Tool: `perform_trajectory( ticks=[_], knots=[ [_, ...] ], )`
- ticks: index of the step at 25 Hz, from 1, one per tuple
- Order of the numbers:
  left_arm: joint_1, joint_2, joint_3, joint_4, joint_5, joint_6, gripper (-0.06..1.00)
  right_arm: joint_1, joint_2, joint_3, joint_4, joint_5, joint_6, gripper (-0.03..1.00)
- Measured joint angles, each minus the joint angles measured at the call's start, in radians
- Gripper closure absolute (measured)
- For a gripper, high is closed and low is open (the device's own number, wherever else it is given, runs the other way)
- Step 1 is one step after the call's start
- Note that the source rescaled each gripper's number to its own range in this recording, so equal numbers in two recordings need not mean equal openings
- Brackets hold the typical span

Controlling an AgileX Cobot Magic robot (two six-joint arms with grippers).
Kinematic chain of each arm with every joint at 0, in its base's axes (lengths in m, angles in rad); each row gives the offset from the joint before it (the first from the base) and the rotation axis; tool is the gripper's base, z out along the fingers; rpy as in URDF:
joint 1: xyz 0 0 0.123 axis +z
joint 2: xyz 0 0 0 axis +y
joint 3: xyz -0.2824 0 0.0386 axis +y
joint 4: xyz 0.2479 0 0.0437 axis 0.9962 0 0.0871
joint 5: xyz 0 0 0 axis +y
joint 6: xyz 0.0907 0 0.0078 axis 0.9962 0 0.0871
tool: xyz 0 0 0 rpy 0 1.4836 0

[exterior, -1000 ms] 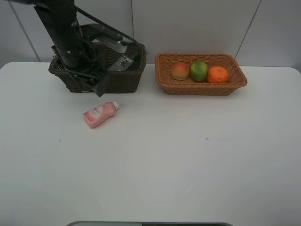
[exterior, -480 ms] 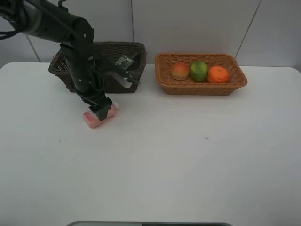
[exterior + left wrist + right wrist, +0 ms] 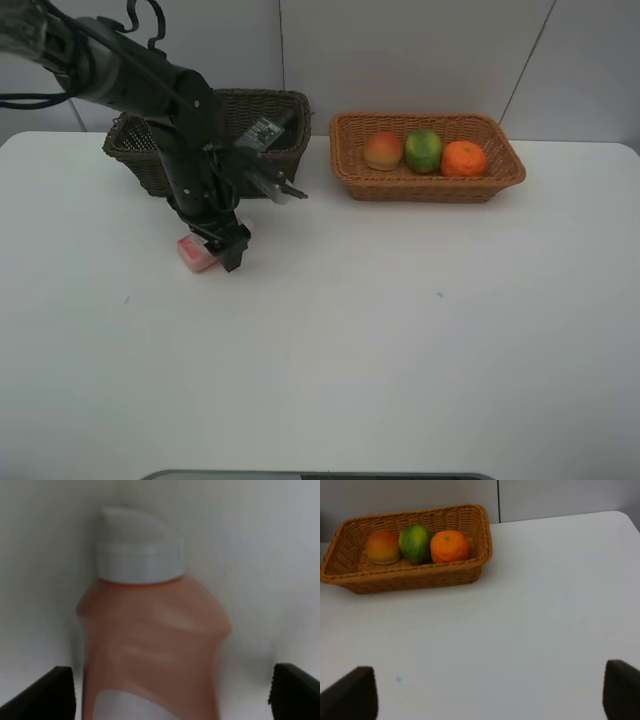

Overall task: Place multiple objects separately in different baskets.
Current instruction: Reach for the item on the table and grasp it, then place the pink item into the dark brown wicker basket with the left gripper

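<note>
Left hand (image 3: 222, 245): hanging spread around the pink bottle (image 3: 150, 650), fingertips showing well apart on either side of it in the left wrist view, not yet gripping; judged to be lining up for a pickup.
Right hand: fingertips showing wide apart in its own wrist view, holding nothing, looking toward the tan basket.
Worktop (image 3: 400, 340): lying bare and wide in front of the dark basket, giving free room to lift.
Dark basket (image 3: 265, 110): standing just behind the pink bottle, likely its destination; near wall needing clearance.
Tan basket (image 3: 430, 185): sitting beside the dark basket, carrying peach (image 3: 383, 150), green fruit (image 3: 423, 150) and orange (image 3: 463, 158) in a row.
Pink bottle: lying on its side on the worktop, white cap (image 3: 137, 545) pointing away from the left wrist.
</note>
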Motion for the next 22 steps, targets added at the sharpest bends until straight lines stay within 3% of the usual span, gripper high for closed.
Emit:
perform_trajectory(
  ticks=[8, 10, 12, 13, 22],
  knots=[
    [0.000, 0.012, 0.000, -0.004, -0.002, 0.000, -0.04, 0.000, 0.000, 0.000, 0.000, 0.000, 0.000, -0.03],
    [0.000, 0.013, 0.000, -0.004, -0.002, -0.004, 0.06, 0.000, 0.000, 0.000, 0.000, 0.000, 0.000, -0.03],
    [0.000, 0.013, 0.000, -0.004, -0.002, -0.013, 0.26, 0.000, 0.000, 0.000, 0.000, 0.000, 0.000, -0.03],
    [0.000, 0.013, 0.000, -0.004, -0.002, -0.017, 0.28, 0.000, 0.000, 0.000, 0.000, 0.000, 0.000, -0.03],
    [0.000, 0.013, 0.000, -0.004, -0.002, -0.030, 0.28, 0.000, 0.000, 0.000, 0.000, 0.000, 0.000, -0.03]
  ],
)
